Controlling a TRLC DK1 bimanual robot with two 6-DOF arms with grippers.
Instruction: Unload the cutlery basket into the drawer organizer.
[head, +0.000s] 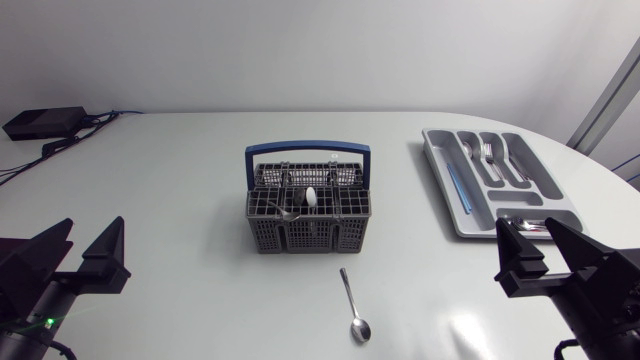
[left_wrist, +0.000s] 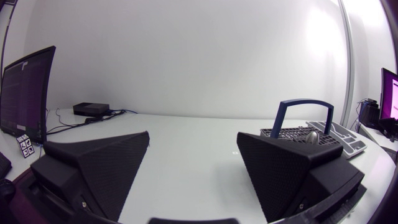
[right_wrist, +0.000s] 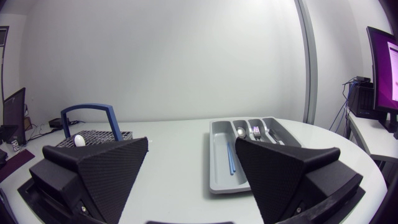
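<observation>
Cutlery basket (head: 308, 215): middle of the surface (head: 170, 170); grey grid, blue handle, a few pieces standing inside.
Spoon (head: 354, 305): flat between the basket and the near edge. Probably light, stiff, slick steel, so pinch across its thin handle.
Drawer organizer (head: 497, 180): far right edge, partly filled.
Left hand (left_wrist: 193, 134): spread wide, empty, near left corner.
Right hand (right_wrist: 191, 140): spread wide, empty, just short of the organizer.

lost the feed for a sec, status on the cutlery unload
Both jaws open, empty, at the near edge. Cutlery basket holds pieces; drawer organizer partly filled. Loose spoon on the table in front of basket.
</observation>
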